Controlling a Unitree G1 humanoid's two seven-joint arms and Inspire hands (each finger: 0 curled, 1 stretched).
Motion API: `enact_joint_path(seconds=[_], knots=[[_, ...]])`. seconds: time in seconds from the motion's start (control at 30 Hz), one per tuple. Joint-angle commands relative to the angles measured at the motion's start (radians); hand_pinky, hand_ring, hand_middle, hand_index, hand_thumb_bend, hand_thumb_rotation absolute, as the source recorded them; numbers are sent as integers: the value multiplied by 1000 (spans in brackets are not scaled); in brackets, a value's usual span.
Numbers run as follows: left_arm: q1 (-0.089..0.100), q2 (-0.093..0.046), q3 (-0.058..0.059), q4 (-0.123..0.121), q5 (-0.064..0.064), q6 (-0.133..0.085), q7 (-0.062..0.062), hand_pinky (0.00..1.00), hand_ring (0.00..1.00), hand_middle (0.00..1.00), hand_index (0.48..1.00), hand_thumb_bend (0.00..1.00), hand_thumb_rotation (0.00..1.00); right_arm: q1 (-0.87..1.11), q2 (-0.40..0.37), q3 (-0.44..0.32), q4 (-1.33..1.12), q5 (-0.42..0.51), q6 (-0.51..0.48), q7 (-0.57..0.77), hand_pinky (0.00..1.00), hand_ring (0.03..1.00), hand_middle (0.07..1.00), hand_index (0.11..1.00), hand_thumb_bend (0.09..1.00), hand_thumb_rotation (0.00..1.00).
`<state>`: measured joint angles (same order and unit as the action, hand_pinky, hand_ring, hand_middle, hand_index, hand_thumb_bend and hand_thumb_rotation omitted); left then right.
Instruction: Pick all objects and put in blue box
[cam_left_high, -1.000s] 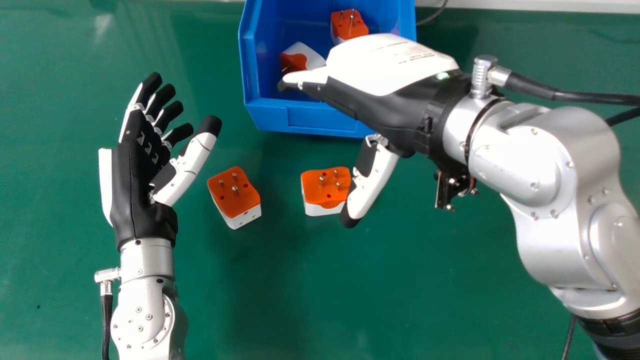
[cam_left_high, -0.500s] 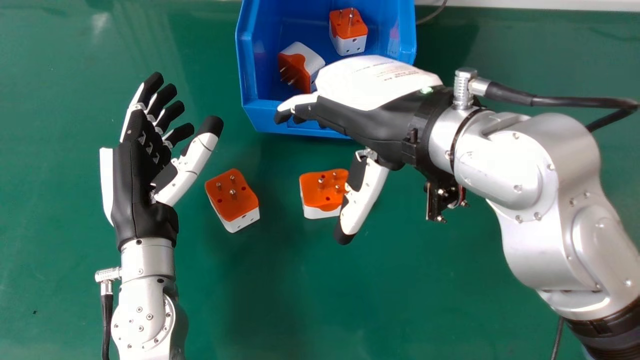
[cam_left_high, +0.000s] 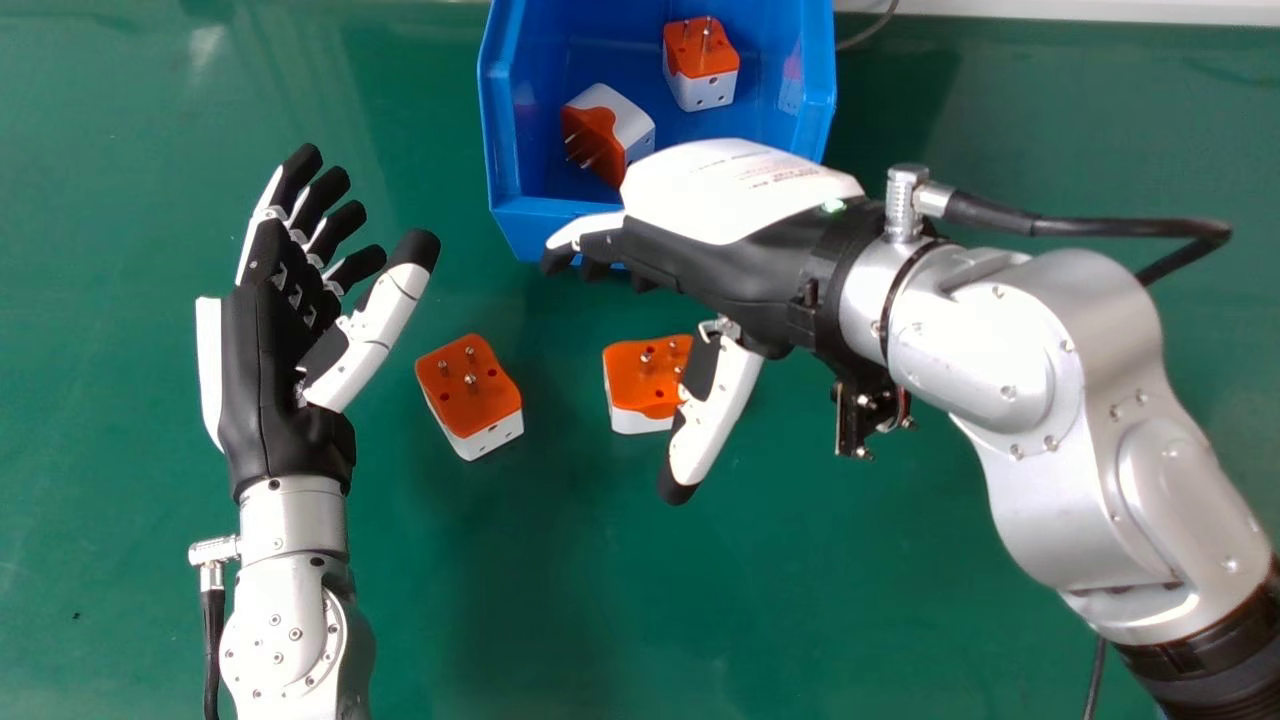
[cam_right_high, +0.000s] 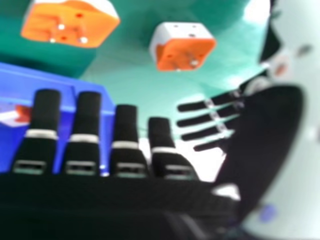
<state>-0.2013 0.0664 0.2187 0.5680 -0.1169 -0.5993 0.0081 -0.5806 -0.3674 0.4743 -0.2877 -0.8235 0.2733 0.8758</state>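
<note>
Box (cam_left_high: 545, 228) at twelve o'clock in the head view holds one plug (cam_left_high: 630, 125) and a second plug (cam_left_high: 705, 85); the right hand (cam_left_high: 740, 220), at one, grips nothing, fingers relaxed. A third plug (cam_left_high: 635, 385) is central; a fourth plug (cam_left_high: 470, 390) and the open-fingered left hand (cam_left_high: 270, 380) are toward nine. Right hand view: straight fingers (cam_right_high: 82, 115).

A glossy green table (cam_left_high: 560, 580) carries a blue box (cam_left_high: 515, 222); nearer, apart, lie a left orange-and-white adapter (cam_left_high: 478, 395) and a right orange-and-white adapter (cam_left_high: 638, 385), pins up.
</note>
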Motion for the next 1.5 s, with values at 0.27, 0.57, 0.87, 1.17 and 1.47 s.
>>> enact_joint_path(seconds=[0.27, 0.57, 0.87, 1.17, 1.47], knots=[[-9, -1, -4, -20, -4, -3, -8, 774, 851, 878, 876, 739, 303, 23, 12, 18, 28, 1, -18, -50, 575, 707, 795, 835, 949, 186], [-7, 2, -4, -21, 8, -7, 2, 774, 853, 879, 877, 739, 296, 38, 6, 71, 70, -60, -31, -88, 596, 716, 802, 834, 938, 193], [-6, 10, -9, -17, 28, -8, 18, 773, 851, 877, 875, 744, 303, 41, 20, 75, 77, -96, -22, -111, 642, 781, 847, 853, 903, 213], [-8, 9, -4, -12, 36, -14, 23, 773, 848, 874, 871, 747, 313, 44, 31, 85, 107, -127, -30, -154, 687, 842, 885, 870, 882, 228], [-6, 16, -8, -11, 61, -20, 36, 773, 848, 873, 871, 749, 313, 43, 40, 78, 98, -134, -19, -161, 703, 862, 896, 877, 879, 233]])
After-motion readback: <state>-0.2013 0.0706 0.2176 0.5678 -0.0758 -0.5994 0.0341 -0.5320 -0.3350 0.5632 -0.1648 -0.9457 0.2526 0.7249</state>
